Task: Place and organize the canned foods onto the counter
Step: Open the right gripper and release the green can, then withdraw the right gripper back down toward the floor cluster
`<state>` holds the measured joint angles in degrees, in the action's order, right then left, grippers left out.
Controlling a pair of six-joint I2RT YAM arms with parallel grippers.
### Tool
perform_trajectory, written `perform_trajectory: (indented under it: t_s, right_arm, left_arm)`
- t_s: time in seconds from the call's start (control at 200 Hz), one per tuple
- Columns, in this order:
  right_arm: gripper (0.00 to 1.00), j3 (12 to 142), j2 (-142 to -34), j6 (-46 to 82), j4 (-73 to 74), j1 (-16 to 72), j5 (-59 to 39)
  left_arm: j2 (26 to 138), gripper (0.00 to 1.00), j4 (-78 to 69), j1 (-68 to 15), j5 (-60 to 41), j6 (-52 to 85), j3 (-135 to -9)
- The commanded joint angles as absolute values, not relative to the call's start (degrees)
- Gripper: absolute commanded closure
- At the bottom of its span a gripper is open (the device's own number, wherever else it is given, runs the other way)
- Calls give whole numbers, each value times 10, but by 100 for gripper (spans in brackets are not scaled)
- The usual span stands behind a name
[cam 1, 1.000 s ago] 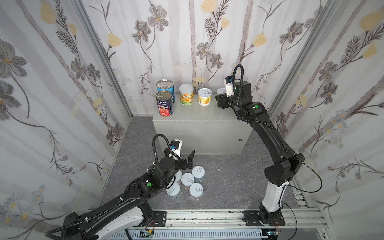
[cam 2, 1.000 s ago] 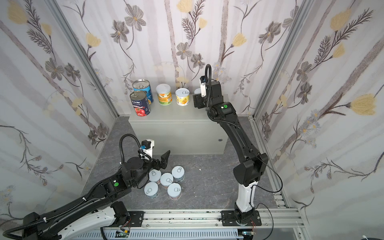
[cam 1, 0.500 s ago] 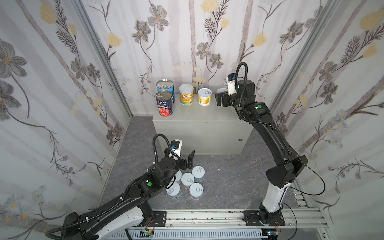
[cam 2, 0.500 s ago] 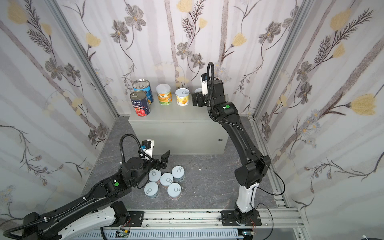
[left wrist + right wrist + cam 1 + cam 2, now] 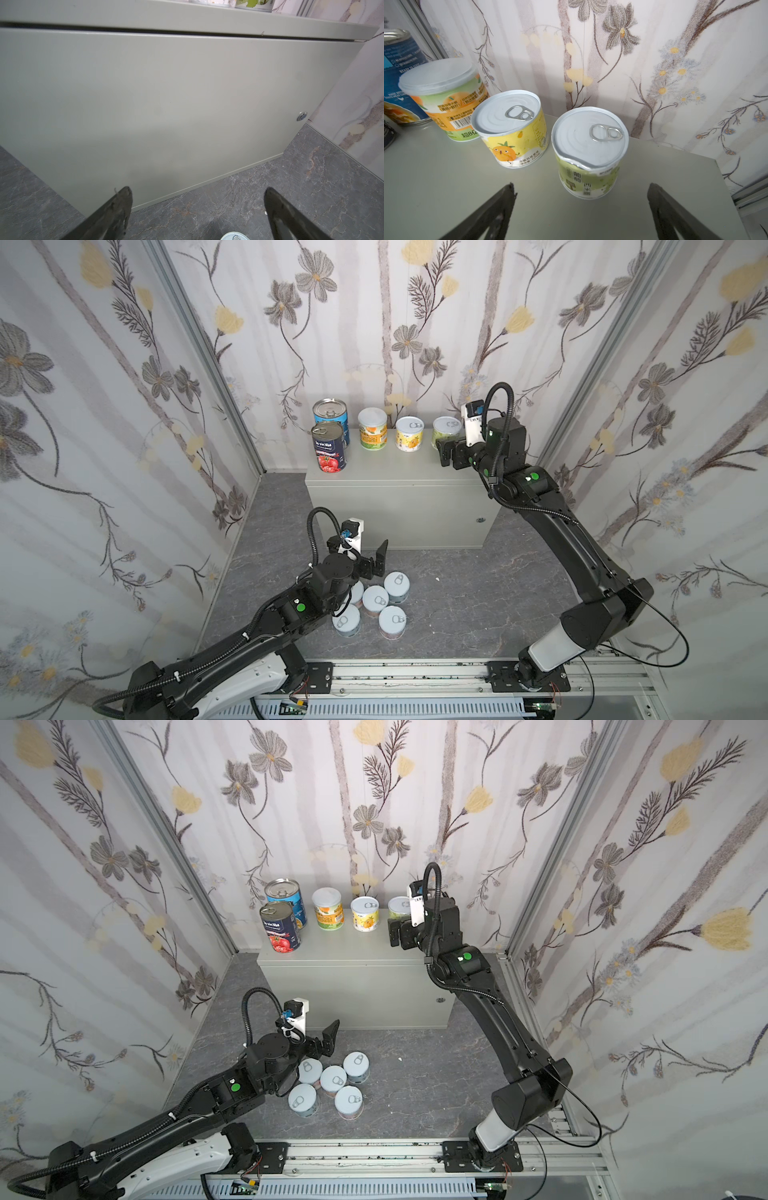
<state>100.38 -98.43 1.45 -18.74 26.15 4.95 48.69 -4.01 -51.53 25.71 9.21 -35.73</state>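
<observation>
Nearest: five pale-lidded cans are sitting bunched upright on the dark floor. The left arm is hovering over that bunch, its jaws spread wide and gripping nothing, pointing at the front of the desk.

Further back: the right arm is reaching over the desk top, jaws likewise spread and empty, sitting just short of the green can without touching it.

Along the back wall, five cans are standing on the desk: the navy tomato can in front of the blue can, then the orange-label can, yellow can and green can in a row. I'm reading this as half done: five up, five waiting on the floor.

View differences: the right wrist view is showing a dented rim on the green can and the clear gap to the jaws, while both top views are hiding part of that can behind the wrist. The left wrist view is catching the lock but only one lid edge from the floor bunch.
</observation>
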Motion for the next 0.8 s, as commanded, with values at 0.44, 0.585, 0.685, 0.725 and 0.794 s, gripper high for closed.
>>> perform_trajectory:
  t_s: [0.44, 0.585, 0.685, 0.725, 0.794]
  right_arm:
    - [0, 634, -672, 35, 51, 279, -57]
    - [0, 521, -601, 42, 96, 308, -84]
    - [0, 452, -573, 47, 121, 337, -79]
    - [0, 434, -569, 56, 131, 345, -70]
    - [0, 384, -572, 78, 152, 355, -64]
  left_arm:
    - [489, 0, -16, -498, 322, 184, -358]
    - [487, 0, 1, -480, 316, 222, -355]
    - [491, 0, 12, -469, 305, 245, -355]
    - [494, 0, 16, -463, 301, 254, -356]
    - [500, 0, 22, -458, 295, 268, -358]
